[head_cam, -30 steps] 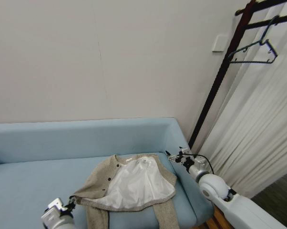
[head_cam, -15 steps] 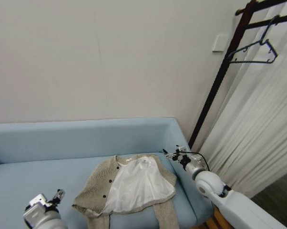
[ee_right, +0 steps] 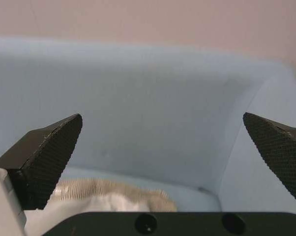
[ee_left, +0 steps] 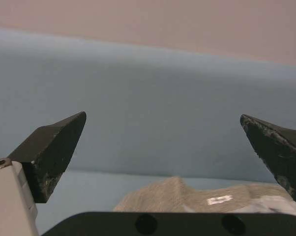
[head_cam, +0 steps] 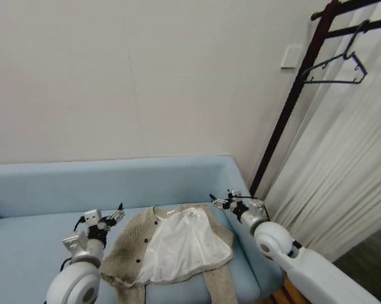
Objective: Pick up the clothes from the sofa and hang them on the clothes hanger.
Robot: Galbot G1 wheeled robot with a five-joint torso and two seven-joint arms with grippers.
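**Head view, both arms at the garment.** You see the cardigan (head_cam: 171, 244) lying open on the seat of the sofa (head_cam: 64, 183), pale lining upward, toward the sofa's right end; the left gripper (head_cam: 111, 217) hovers just beside one shoulder of the knit, fingers spread wide and holding nothing; the right gripper (head_cam: 219, 201) hovers just off the opposite shoulder, near the collar, equally wide and empty.

**Change over the last second:** the left arm has swung up from the lower edge of the picture, near the hem, to the shoulder line; the right gripper has edged inward toward the collar; the cardigan lies much where it did.

**Reading:** you may judge that the grippers now bracket the two shoulders, but both are rising away from the laid-out cardigan, not closing in to grasp it; in each wrist view the knit edge sits low between the open fingertips, which fits hands lifting clear of the garment. The hanger (head_cam: 336, 66) hangs bare on the rack (head_cam: 292, 101), well apart from the sofa.
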